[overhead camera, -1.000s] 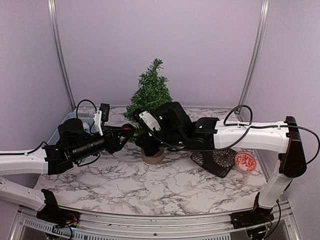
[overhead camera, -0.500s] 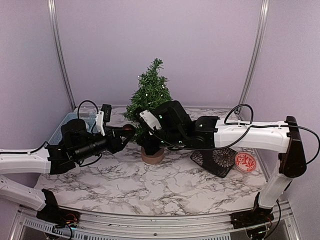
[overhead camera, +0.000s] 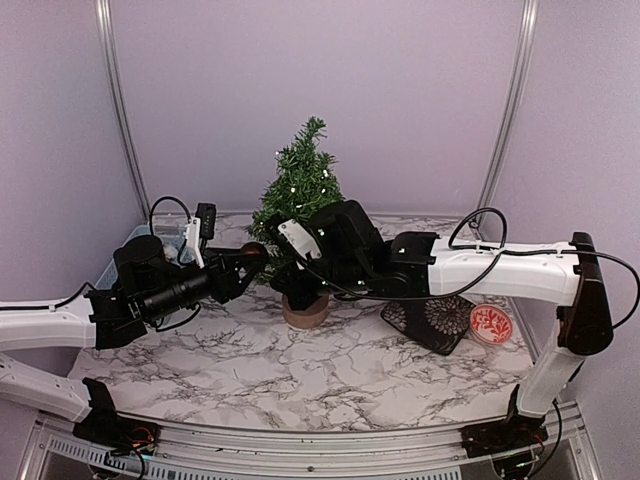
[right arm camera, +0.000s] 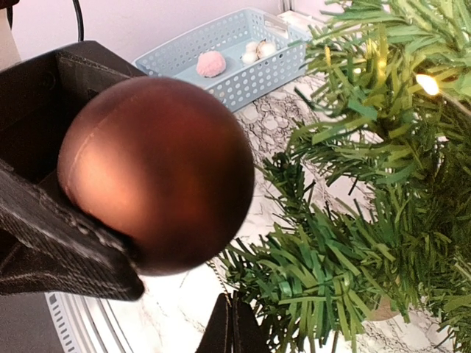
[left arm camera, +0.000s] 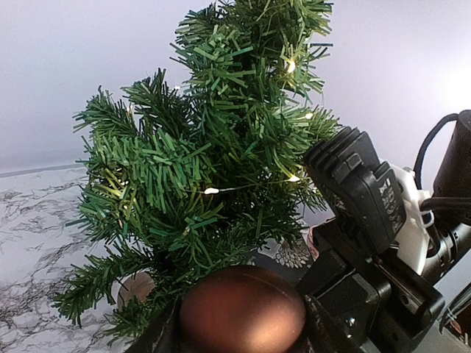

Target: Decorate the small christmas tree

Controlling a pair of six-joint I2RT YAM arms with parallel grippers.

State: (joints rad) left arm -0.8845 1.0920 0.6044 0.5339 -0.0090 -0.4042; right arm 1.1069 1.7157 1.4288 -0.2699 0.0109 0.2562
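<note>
The small christmas tree (overhead camera: 300, 190) stands mid-table on its wooden stump (overhead camera: 305, 312), with tiny lights lit among its branches (left arm camera: 213, 162). My left gripper (overhead camera: 248, 256) grips a glossy brown ball ornament (left arm camera: 243, 309) and holds it just left of the tree's lower branches. The right gripper (right arm camera: 235, 312) reaches in from the right, in front of the tree. Its jaws are shut on a thin cord (right arm camera: 218, 276) that runs down from the ball (right arm camera: 158, 173). In the top view the right gripper's tips (overhead camera: 278, 268) are mostly hidden by its wrist.
A light blue basket (right arm camera: 235, 62) holding a pink pompom (right arm camera: 211, 64) and small white pieces sits at the back left (overhead camera: 130, 250). A black patterned ornament (overhead camera: 430, 320) and a red round disc (overhead camera: 490, 324) lie to the right of the tree.
The left arm has shifted slightly, nudging the ball a little up and to the left. The right arm has hardly moved. Both grips are unchanged.
</note>
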